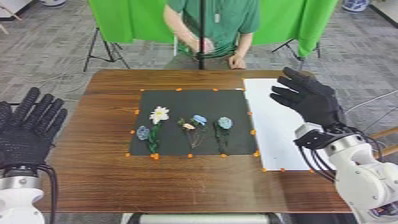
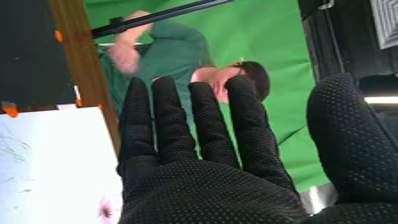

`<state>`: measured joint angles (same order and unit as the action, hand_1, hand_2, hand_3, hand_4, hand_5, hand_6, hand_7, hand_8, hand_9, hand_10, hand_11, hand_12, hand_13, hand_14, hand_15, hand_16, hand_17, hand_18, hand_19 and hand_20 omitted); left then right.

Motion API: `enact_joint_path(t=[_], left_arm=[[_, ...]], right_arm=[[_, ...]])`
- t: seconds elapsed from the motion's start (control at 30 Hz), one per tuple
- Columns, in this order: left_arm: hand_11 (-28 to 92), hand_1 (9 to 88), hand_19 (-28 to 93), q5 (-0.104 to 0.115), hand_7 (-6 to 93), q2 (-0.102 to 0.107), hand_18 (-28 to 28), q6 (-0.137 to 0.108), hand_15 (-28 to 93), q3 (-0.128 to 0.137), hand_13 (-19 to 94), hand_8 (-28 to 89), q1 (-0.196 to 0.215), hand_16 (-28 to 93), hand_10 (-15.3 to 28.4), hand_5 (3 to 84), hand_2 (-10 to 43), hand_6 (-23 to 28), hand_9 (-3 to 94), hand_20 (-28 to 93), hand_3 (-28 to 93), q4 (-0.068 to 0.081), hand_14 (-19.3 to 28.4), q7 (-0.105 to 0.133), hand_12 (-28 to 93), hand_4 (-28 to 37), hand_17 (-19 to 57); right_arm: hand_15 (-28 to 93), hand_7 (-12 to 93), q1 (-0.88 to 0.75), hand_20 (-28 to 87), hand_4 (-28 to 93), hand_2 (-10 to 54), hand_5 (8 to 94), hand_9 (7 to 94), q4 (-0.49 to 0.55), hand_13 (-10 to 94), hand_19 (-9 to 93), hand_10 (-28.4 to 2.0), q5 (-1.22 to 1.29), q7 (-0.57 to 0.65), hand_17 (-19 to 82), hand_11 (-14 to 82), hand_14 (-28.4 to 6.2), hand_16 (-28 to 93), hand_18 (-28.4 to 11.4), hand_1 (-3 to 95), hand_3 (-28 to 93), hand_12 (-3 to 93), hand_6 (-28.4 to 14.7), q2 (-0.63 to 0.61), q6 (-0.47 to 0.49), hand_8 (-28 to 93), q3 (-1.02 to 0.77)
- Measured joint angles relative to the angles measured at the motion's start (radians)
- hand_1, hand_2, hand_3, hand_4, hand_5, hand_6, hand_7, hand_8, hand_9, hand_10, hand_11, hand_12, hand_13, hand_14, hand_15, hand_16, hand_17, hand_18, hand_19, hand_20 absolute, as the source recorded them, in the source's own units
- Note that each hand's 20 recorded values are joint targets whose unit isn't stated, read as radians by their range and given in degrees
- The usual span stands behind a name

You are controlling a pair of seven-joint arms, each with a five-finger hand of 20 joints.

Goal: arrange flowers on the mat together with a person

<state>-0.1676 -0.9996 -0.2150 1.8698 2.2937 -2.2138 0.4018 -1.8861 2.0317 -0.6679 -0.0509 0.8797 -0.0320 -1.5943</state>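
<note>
Head view: the robot's left hand (image 1: pixel 31 132), in a black fabric glove, is at the left side of the brown wooden table (image 1: pixel 107 187), its fingers straight and released, holding nothing. The right hand (image 1: pixel 313 102), gloved alike, is over the far part of a white rectangular sheet (image 1: pixel 282 145), fingers loosely extended and slightly spread, gripping nothing. Left of that sheet lies a black rectangular mat (image 1: pixel 178 95), with small orange tabs (image 1: pixel 253 132) around the edges. On the mat, a white flower with a green stem (image 1: pixel 159 115) lies toward the left, with a pale blue flower (image 1: pixel 142 133) just beside its stem, on the left. A thin-stemmed sprig with blue and cream blooms (image 1: pixel 199 120) lies near the middle, and a dusty blue flower with a dark green stem (image 1: pixel 224 123) to its right.

Right wrist view: the right hand (image 2: pixel 209 192) has its fingers straight, the thumb well apart from them, nothing grasped. A small pink flower (image 2: pixel 106 209) and some thin greenish stems (image 2: pixel 13 147) are on the white sheet.
</note>
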Motion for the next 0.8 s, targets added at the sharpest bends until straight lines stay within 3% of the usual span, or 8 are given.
enact_joint_path(t=[0.8], left_arm=[[16,22.3,29,0.002,10.1,-0.002,12.8,-0.005,24,-0.003,25,-9,0.001,-6,14.2,42.2,16.4,7.6,35.3,11,70,-0.004,12.6,0.0,9,-28.3,-5.3]], right_arm=[[14,12,0.037,13,-22,11.4,39.1,36.1,-0.009,28,42,-13.4,-0.004,0.039,8,3.2,-14.8,26,-16.9,22.5,73,16.0,-3.1,0.002,0.019,-9,0.062]])
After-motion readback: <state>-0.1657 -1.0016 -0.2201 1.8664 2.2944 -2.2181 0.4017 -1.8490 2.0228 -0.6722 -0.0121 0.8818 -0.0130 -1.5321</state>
